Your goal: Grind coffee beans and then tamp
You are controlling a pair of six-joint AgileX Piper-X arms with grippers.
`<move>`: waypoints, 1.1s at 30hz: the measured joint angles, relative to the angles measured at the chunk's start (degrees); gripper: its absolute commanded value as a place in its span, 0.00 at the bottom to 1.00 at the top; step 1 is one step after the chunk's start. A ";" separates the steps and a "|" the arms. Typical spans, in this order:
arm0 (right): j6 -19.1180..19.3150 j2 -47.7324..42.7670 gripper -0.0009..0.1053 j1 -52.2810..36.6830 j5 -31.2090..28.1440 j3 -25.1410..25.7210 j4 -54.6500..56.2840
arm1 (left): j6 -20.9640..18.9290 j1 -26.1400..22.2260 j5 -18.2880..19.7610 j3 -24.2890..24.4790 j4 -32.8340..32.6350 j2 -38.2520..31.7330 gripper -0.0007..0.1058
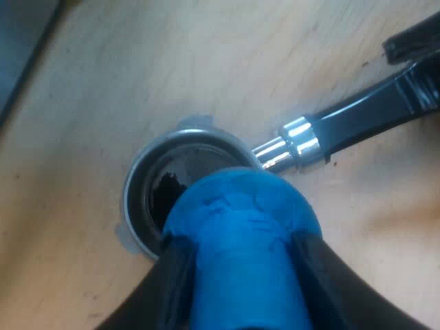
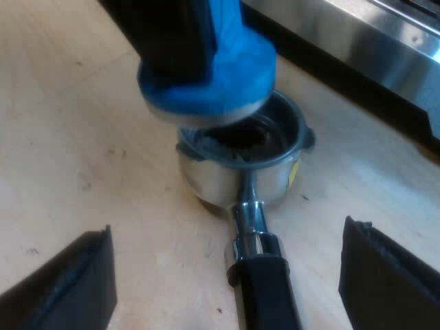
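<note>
Metal holder (image 2: 234, 184), basket up and holding dark grounds (image 2: 237, 141), stands on the worktop (image 2: 82, 137) near the espresso machine (image 2: 357, 41). The blue tamper (image 2: 240, 69), clamped in the left jaws, hangs tilted and off-centre over the rim. The right jaws gape either side of the handle (image 2: 265, 289), gripping nothing. Risk: pressed thus, the tamper may catch the rim, tip the unheld holder and spill grounds.

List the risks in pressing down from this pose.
1. The blue round tamper, held by the left gripper, looks tilted and off-centre over the steel holder's basket; it may hit the rim or press the dark grounds unevenly.
2. The open right gripper straddles the black handle without gripping, so the holder could tip or slide on the wooden table.
</note>
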State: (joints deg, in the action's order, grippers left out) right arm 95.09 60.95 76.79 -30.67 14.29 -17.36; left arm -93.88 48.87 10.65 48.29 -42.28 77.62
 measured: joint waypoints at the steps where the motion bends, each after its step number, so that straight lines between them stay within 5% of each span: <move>1: 0.00 0.00 0.67 0.00 0.00 0.00 0.00 | 0.00 0.00 0.00 0.00 0.05 0.61 0.01; 33: 0.00 0.00 0.67 0.00 0.00 0.00 0.00 | 0.00 0.00 -2.57 0.00 3.04 3.93 0.01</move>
State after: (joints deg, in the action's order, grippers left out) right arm 95.09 60.95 76.79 -30.67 14.29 -17.36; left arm -93.88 48.87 8.08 48.29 -39.24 81.55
